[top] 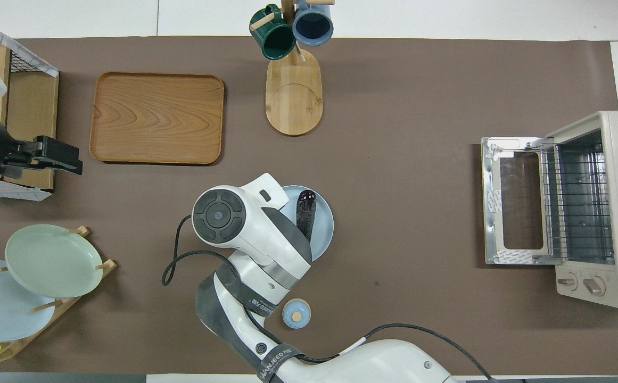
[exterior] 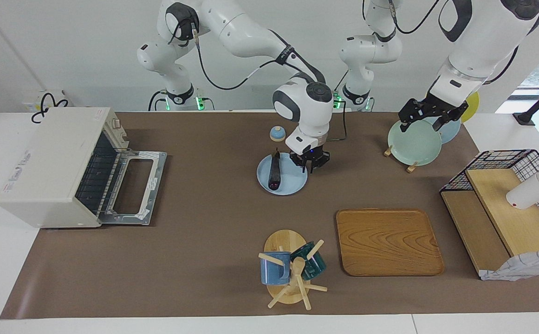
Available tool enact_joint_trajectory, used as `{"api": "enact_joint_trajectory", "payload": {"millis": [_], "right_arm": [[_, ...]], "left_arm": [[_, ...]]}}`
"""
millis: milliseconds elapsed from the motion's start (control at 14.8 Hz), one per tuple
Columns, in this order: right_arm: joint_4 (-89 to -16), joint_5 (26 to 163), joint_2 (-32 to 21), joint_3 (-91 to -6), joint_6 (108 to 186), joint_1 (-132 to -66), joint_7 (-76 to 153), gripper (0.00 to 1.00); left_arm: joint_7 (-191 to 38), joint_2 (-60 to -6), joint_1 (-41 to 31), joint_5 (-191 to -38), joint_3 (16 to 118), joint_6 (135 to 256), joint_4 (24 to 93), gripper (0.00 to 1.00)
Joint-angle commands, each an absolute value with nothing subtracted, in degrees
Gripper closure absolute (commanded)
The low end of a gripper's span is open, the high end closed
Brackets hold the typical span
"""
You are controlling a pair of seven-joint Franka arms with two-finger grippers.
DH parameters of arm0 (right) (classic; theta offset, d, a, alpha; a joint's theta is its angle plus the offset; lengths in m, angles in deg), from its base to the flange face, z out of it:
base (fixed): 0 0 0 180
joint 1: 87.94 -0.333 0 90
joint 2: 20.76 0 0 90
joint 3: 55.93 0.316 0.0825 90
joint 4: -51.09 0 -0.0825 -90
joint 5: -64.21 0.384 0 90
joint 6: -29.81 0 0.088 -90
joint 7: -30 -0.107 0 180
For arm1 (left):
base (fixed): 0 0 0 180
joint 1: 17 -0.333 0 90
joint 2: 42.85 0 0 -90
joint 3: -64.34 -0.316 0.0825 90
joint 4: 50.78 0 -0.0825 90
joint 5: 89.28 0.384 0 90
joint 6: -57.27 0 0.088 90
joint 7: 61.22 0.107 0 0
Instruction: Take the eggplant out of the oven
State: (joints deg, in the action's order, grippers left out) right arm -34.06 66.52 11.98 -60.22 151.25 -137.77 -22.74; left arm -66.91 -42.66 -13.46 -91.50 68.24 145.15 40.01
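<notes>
The eggplant [exterior: 274, 170] [top: 305, 209] lies lengthwise on a pale blue plate [exterior: 292, 183] [top: 322, 229] near the middle of the bench [exterior: 213, 241], well apart from the toaster oven [exterior: 51, 167] [top: 601, 207], which stands at the right arm's end with its glass door [exterior: 132, 188] [top: 512, 207] folded down flat and its wire rack bare. The right gripper [exterior: 310, 161] hangs low over the plate's edge, just beside the eggplant toward the left arm's end; its fingers are slightly parted and grip nothing. The left gripper [exterior: 429, 116] [top: 56, 157] waits raised near the wooden shelf, holding nothing, its fingers spread apart.
</notes>
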Motion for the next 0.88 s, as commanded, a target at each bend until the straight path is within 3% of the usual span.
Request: {"api": "enact_joint_trajectory", "payload": {"millis": [0,203,407,610,814], "right_arm": [[-32.33,66.76,9.22,-59.97,146.46,-135.85,-21.52,0.64],[-34.32,64.56,4.49,-60.5,138.47,-130.94,-17.3,0.67],[-43.61,62.2,-2.19,-60.5,133.78,-122.6,-6.08,0.83],[-57.85,59.29,-8.0,-60.5,140.78,-114.68,3.08,1.0],[-67.97,55.26,-10.12,-60.5,152.12,-109.66,7.21,1.0]], "left_arm": [[-67.73,-42.85,-13.4,-91.83,68.39,144.8,40.1,0.0],[-67.46,-43.11,-13.22,-91.83,68.56,144.11,40.53,0.0],[-68.42,-43.73,-11.12,-91.83,68.65,146.46,42.11,0.0],[-73.16,-43.9,-6.47,-92.35,68.91,152.25,45.53,0.0],[-77.55,-42.51,1.69,-93.84,69.0,162.7,51.69,0.0]]}}
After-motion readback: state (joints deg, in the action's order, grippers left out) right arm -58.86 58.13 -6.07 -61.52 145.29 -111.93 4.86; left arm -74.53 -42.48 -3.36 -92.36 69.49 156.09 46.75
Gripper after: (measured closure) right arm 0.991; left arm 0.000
